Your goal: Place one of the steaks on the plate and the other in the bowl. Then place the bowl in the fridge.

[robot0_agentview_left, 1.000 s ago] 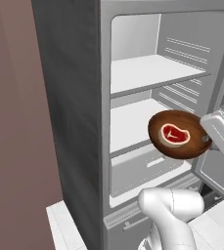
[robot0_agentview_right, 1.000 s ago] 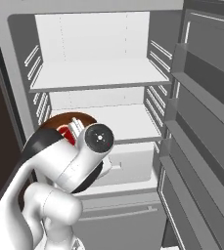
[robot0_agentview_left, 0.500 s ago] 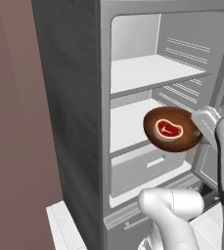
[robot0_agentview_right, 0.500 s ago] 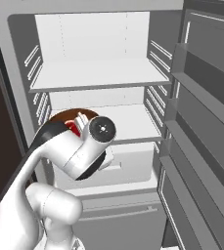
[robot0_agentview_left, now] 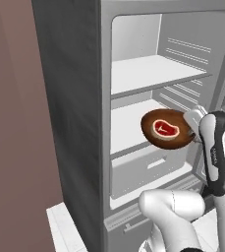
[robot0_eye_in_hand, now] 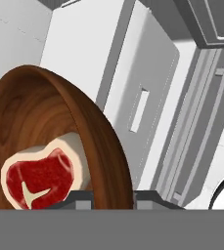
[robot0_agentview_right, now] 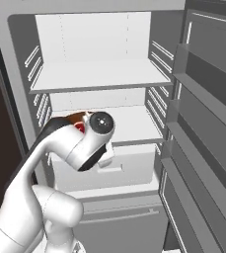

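The reddish-brown wooden bowl [robot0_agentview_left: 175,139] hangs in the air in front of the open fridge [robot0_agentview_left: 70,98], level with its middle shelf [robot0_agentview_left: 128,123]. One raw steak [robot0_agentview_left: 164,128] lies inside the bowl. My gripper [robot0_eye_in_hand: 114,200] is shut on the bowl's rim [robot0_eye_in_hand: 114,161], with one fingertip on each side of it, and the steak [robot0_eye_in_hand: 37,178] sits just left of the fingers. In the right base view my arm covers most of the bowl [robot0_agentview_right: 74,117]. The plate and the other steak are out of view.
The fridge door [robot0_agentview_right: 208,123] stands open at the right, with racks on its inner side. A white upper shelf [robot0_agentview_right: 94,74] spans the cabinet, and a white drawer [robot0_agentview_left: 143,170] sits under the middle shelf. A brown wall [robot0_agentview_left: 15,123] flanks the fridge.
The arm has carried the bowl with the steak to the left and slightly up, closer to the fridge's middle shelf. The wrist has swung upward.
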Available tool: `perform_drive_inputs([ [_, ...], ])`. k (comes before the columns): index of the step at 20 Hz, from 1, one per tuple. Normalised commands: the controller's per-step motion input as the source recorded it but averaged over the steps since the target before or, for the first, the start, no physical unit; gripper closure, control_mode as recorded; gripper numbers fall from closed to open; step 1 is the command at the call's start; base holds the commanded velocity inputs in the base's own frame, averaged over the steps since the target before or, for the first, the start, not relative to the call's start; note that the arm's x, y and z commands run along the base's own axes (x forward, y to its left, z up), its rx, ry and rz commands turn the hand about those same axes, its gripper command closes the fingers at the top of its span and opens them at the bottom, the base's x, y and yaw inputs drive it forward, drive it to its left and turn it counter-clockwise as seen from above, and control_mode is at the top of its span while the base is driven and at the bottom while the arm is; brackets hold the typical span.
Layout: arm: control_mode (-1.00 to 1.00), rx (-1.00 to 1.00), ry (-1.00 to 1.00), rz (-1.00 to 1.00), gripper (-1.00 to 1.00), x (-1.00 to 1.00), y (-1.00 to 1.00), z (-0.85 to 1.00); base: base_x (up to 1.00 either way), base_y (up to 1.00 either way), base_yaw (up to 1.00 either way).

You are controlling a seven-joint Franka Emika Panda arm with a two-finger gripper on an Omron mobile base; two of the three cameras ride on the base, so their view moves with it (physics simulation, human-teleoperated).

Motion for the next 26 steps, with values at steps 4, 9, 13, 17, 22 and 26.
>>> perform_drive_inputs([
  [4,-1.00,0.00,0.09,-0.16,1.00,0.60,0.00,-0.24,0.00,0.00,0.00],
  [9,-1.00,0.00,0.01,-0.11,1.00,0.46,0.00,-0.23,0.00,0.00,0.00],
  [13,-1.00,0.00,0.00,-0.05,1.00,0.42,-0.06,-0.22,0.00,0.00,0.00],
  [17,-1.00,0.00,0.00,0.00,1.00,0.57,-0.03,-0.07,0.00,0.00,0.00],
  [22,-1.00,0.00,0.00,0.00,1.00,0.57,-0.06,0.00,0.00,0.00,0.00],
  [26,-1.00,0.00,0.00,0.00,1.00,0.54,-0.12,0.00,0.00,0.00,0.00],
])
